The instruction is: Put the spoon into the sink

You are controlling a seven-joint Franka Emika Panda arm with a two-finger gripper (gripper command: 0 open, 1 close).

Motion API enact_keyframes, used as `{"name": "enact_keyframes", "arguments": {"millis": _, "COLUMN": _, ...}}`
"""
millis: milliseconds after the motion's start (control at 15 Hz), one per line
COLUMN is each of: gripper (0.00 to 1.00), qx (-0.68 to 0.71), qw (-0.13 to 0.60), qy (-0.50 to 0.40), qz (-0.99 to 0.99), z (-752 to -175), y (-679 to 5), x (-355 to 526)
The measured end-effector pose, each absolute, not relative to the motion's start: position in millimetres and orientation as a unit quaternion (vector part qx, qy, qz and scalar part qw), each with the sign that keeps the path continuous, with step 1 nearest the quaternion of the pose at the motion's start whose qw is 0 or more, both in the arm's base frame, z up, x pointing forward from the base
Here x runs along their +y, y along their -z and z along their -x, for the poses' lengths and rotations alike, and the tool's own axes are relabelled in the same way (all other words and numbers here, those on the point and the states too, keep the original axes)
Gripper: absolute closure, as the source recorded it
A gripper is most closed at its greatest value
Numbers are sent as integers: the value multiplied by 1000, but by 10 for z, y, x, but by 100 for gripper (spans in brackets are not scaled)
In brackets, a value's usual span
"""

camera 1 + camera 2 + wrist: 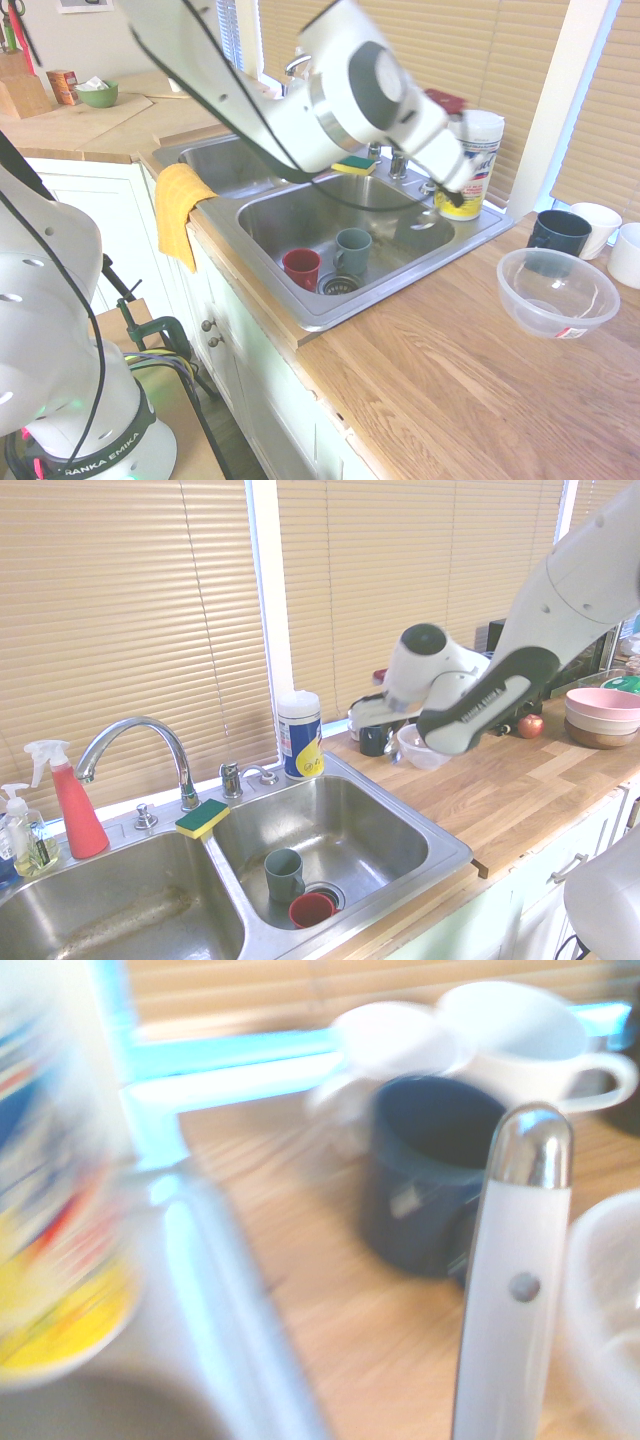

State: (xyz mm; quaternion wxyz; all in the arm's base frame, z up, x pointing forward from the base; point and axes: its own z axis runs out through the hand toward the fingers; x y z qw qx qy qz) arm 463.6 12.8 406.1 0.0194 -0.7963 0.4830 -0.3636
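One readable marking — "FRANKA EMIKA" on the arm's base (100, 462).

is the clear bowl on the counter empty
Yes, in the first exterior view the clear bowl on the wooden counter holds nothing; only its bare see-through bottom shows.
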Motion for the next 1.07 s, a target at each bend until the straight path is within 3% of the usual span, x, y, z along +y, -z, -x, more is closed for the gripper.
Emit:
{"name": "enact_keyframes", "arguments": {"millis": 533, "gripper": 100, "qx": 407, "qw": -42, "qy": 302, "qz": 861, "z": -4452, "y": -3189, "x": 1180}}
{"name": "enact_keyframes", "arguments": {"millis": 1067, "gripper": 100, "qx": 400, "qw": -87, "qy": 211, "qz": 888, "z": -5290, "y": -2359, "x": 1409}}
